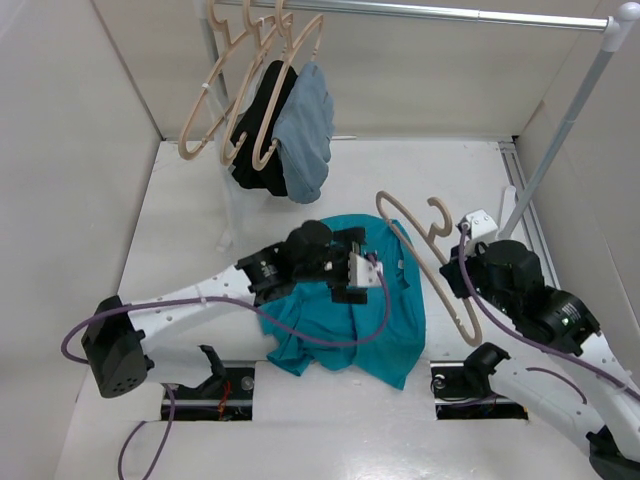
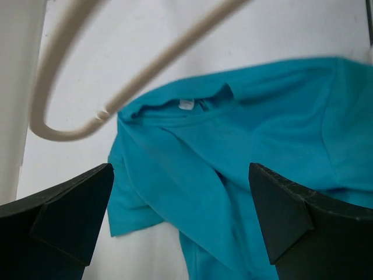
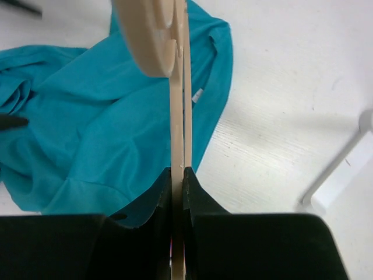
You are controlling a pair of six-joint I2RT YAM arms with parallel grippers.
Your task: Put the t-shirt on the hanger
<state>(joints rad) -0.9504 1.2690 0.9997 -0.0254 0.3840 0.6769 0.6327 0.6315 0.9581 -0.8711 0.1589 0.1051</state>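
White tabletop (image 1: 200, 200) walled in by pale panels is your workspace. A metal rail (image 1: 420, 12) across the far side carries spare tan hangers (image 1: 225, 95), a black garment (image 1: 262, 110) and a grey-blue garment (image 1: 308, 125). Your teal short-sleeved cloth t-shirt (image 1: 390, 325) lies rumpled on the table at near centre, with its collar and small white neck label (image 2: 186, 104) on the far right part of the heap. Your right gripper (image 3: 178, 175) has its fingers pressed onto the light beige plastic hanger (image 1: 412, 243). It holds the hanger above the shirt's right edge, one curved shoulder end close over the collar. Your left gripper (image 2: 180, 219) hangs over the shirt with its fingers spread wide, gripping nothing. By my reading you have the hanger in hand but nothing threaded, since neither hanger shoulder sits inside the neck opening. You have yet to open the collar, feed the hanger in and seat both shoulders.
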